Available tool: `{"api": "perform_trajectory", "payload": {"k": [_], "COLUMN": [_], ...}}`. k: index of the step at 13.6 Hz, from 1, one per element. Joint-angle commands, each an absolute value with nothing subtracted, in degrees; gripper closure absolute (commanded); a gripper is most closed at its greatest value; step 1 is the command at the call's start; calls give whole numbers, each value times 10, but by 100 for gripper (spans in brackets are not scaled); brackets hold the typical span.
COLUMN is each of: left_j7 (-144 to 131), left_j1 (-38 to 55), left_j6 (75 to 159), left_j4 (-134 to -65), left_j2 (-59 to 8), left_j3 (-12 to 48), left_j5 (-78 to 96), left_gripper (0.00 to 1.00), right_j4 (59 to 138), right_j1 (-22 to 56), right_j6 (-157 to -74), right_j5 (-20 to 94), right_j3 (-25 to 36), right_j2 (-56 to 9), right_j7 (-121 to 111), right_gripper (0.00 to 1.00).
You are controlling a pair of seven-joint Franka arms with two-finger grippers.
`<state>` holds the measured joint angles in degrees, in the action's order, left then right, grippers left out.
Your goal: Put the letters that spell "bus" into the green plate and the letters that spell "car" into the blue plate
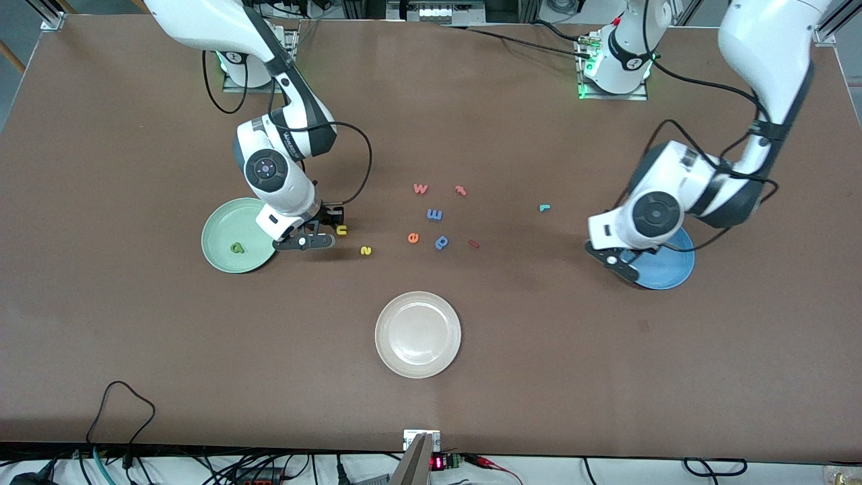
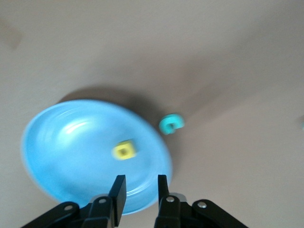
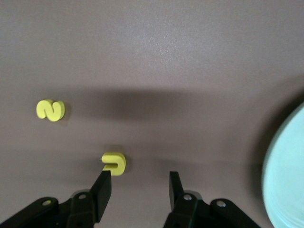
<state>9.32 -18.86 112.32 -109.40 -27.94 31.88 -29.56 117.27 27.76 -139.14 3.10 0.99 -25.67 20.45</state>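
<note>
The brown table (image 1: 135,337) carried a white plate (image 1: 417,334) near its camera edge. Green plate (image 1: 236,236) held the green b (image 1: 236,248); right gripper (image 1: 331,229), fingers parted and empty, sat beside the yellow u (image 1: 342,230). Left gripper (image 2: 138,190) hovered slightly open and empty over the blue plate (image 2: 71,156), which held the yellow a (image 2: 125,150).

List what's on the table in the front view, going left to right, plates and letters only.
green plate with a green letter in it → yellow u → yellow s → white plate → teal letter → blue plate. The cluster of letters above the white plate overlaps it in order, so it is left out.
</note>
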Motion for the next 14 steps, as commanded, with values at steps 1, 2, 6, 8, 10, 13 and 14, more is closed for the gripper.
{"api": "perform_trajectory", "payload": {"k": [1,2,6,8,10,13,14], "left_j7": [122,139,147,147,147,161,218], "left_j1": [-221,-234,-235,-227,-183,-148,-154], "left_j6": [1156,1158,1151,1153,1159,1178,1233], "left_j4": [-1098,-1098,-1095,-1095,-1096,-1111,-1133], "left_j2": [-305,-309,-303,-306,-308,-313,-317], "left_j3": [327,329,350,381,395,393,390], "left_j5": [-320,-321,-319,-319,-321,-323,-323], "left_gripper": [66,66,48,15,0,0,0], "right_j4": [1157,1152,1143,1143,1143,1143,1143], "right_j1": [294,295,302,308,313,313,313], "right_j6": [-1403,-1404,-1405,-1410,-1418,-1419,-1419], "right_j5": [40,40,40,40,40,40,40], "right_j3": [14,14,14,14,14,14,14], "right_j2": [-275,-279,-293,-301,-311,-315,-315], "right_j7": [228,235,246,246,246,243,243], "right_gripper": [43,43,43,43,43,43,43]}}
